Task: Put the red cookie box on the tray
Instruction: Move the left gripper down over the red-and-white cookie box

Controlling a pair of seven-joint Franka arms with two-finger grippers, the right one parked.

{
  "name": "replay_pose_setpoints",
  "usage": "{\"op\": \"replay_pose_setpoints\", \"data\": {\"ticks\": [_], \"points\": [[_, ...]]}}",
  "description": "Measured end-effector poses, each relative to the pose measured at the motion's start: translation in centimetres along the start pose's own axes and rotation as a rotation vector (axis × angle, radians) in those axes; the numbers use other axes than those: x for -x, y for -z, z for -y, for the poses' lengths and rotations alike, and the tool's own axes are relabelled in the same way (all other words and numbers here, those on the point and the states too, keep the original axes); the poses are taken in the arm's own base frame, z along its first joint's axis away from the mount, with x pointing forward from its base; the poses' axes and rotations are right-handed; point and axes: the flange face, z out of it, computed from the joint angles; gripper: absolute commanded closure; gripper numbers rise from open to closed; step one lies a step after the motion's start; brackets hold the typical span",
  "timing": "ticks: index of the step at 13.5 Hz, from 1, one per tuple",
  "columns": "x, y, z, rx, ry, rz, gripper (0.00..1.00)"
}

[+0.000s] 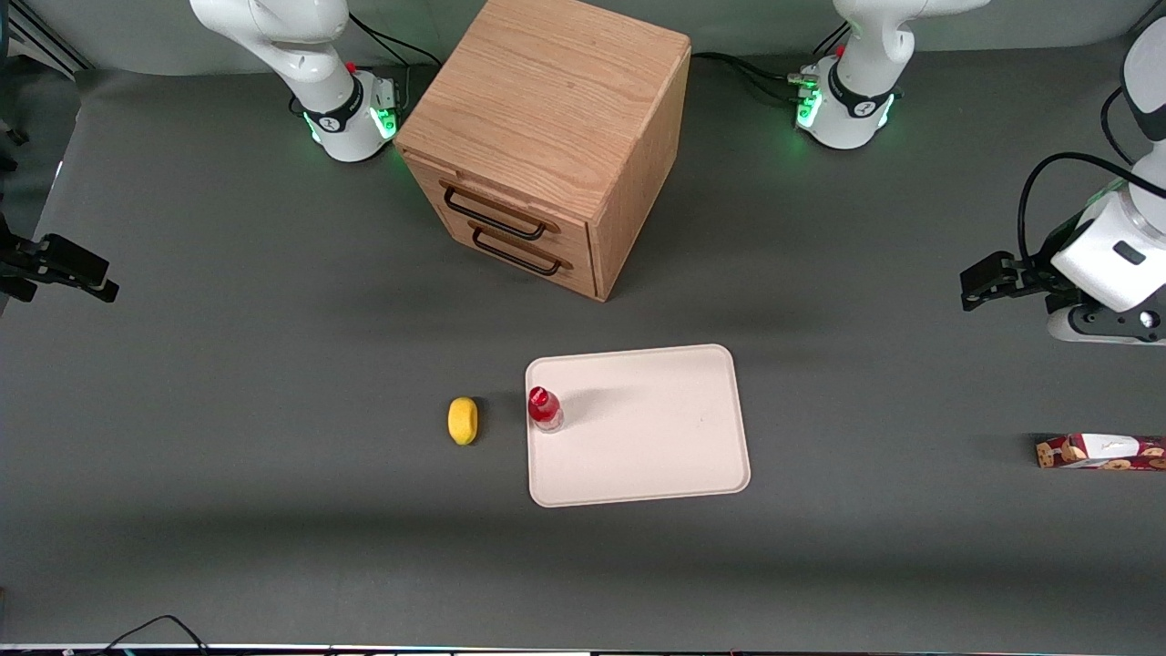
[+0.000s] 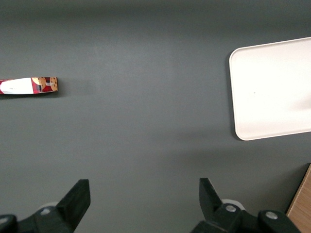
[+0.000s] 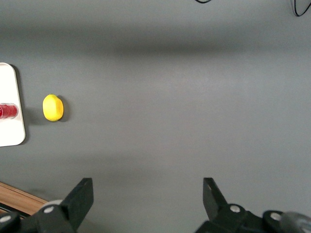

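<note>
The claw (image 2: pixel 145 204), wide open and empty above the worktop (image 1: pixel 273 364), should straddle the cookie box's (image 1: pixel 1100 452) narrow width.

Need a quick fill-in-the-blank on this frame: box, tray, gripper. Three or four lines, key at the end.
1. The red cookie box lies on the ____, toward the working arm's end.
2. A red-capped bottle stands on the ____.
3. The gripper hovers with its fingers ____, holding nothing.
4. The yellow lemon lies beside the tray, resting on the ____.

Missing words: table; tray; open; table
</note>
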Motion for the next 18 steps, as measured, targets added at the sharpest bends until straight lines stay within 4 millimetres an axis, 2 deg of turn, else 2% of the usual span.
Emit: {"op": "replay_pose_setpoints", "data": {"ticks": [18], "points": [[-0.38, -0.64, 0.50, 0.002, 0.002, 0.012, 0.00]]}}
